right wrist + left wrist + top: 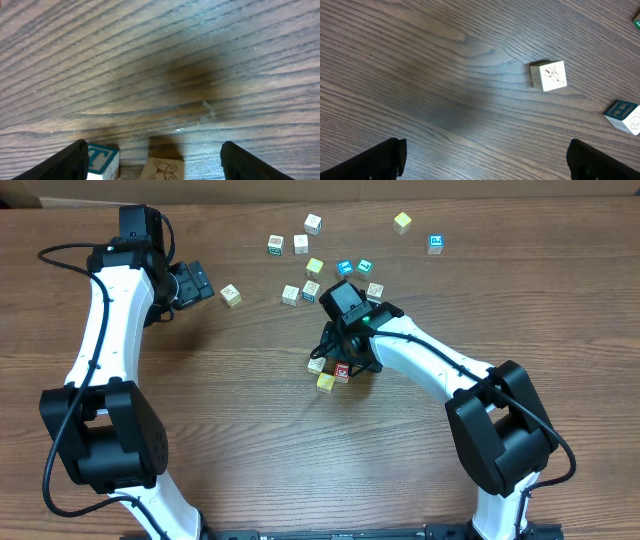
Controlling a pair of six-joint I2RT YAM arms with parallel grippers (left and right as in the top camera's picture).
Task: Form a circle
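The circle [329, 373] is a tight little cluster of cubes at mid-table: a whitish cube [316, 364], a red-printed cube [342, 372] and a yellow cube [325, 383]. My right gripper [343, 360] hangs right over it and hides part of it. In the right wrist view the right gripper [160, 165] is open, with a teal-T cube [103, 159] beside its left finger and a butterfly-printed cube [163, 170] in the gap, untouched. My left gripper [200, 282] stands open at the far left, and the left gripper [485, 160] has only bare wood between its fingers.
A pale cube [231, 295] lies just right of the left gripper; the same pale cube [549, 75] shows ahead in its wrist view. Several loose cubes are scattered behind the cluster, from a white one [313, 223] to a blue one [435, 244].
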